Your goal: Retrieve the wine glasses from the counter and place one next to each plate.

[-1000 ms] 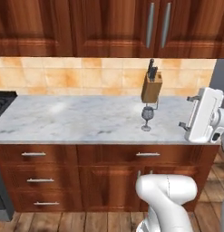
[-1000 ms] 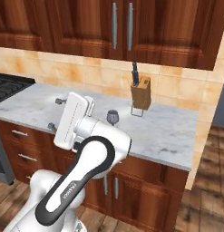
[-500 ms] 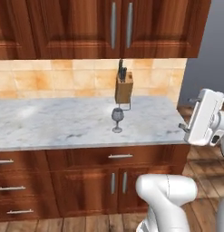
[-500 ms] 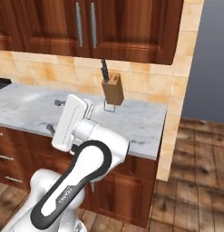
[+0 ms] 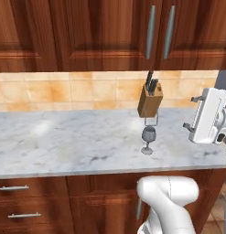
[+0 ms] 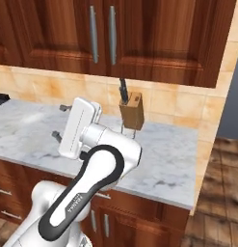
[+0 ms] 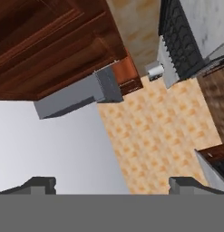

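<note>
One smoky grey wine glass (image 5: 148,137) stands upright on the marbled counter (image 5: 64,146), just in front of the knife block. A fainter see-through shape (image 5: 151,120) right behind it is the knife block's wire stand. My gripper (image 5: 191,113) hangs above the counter's right end, to the right of the glass and apart from it, fingers pointing left. It is open and holds nothing. In the right base view the gripper (image 6: 60,122) is over the counter (image 6: 173,154), and my arm hides the glass. The hand view's gripper (image 7: 113,186) has cabinets and tiles ahead. The plates are out of view.
A wooden knife block (image 5: 150,98) with dark handles stands against the tan tiles, also in the right base view (image 6: 131,111). Dark wood wall cabinets (image 5: 110,32) hang above the counter. The counter ends at the right (image 6: 200,159), with wood floor beyond.
The base has moved, so the whole scene shifted sideways and now looks closer. The gripper stayed open and the glass kept its place by the knife block.
</note>
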Motion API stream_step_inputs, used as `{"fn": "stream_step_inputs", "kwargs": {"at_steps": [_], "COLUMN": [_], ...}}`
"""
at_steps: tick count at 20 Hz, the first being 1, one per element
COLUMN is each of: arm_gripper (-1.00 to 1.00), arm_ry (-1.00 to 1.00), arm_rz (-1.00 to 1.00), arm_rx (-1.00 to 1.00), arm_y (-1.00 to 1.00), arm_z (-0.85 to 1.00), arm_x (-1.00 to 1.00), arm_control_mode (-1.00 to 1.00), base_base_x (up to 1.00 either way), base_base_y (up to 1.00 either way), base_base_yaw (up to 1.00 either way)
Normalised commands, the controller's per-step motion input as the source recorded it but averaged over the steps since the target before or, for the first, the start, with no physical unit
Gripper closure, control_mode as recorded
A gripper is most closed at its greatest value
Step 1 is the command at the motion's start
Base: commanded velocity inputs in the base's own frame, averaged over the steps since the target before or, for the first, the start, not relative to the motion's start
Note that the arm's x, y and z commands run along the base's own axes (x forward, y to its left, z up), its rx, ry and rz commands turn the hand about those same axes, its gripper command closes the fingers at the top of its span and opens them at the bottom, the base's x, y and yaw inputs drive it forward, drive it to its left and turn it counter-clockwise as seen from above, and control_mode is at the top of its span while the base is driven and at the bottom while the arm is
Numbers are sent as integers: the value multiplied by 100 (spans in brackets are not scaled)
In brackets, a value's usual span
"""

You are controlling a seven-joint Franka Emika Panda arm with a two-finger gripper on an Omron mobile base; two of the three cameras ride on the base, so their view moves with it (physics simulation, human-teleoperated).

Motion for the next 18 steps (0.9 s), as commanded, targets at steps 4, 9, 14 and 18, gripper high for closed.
{"fn": "stream_step_inputs", "kwargs": {"at_steps": [4,9,14,18], "arm_gripper": [-100,-100,-100,-100], "arm_ry": [0,0,0,0], "arm_rz": [0,0,0,0], "arm_rx": [0,0,0,0], "arm_y": [0,0,0,0], "arm_z": [0,0,0,0], "arm_x": [0,0,0,0], "arm_control_mode": [100,100,100,100], "base_base_x": [70,16,-19,-75], "base_base_y": [-14,-8,0,0], "base_base_yaw": [4,-9,-16,0]}}
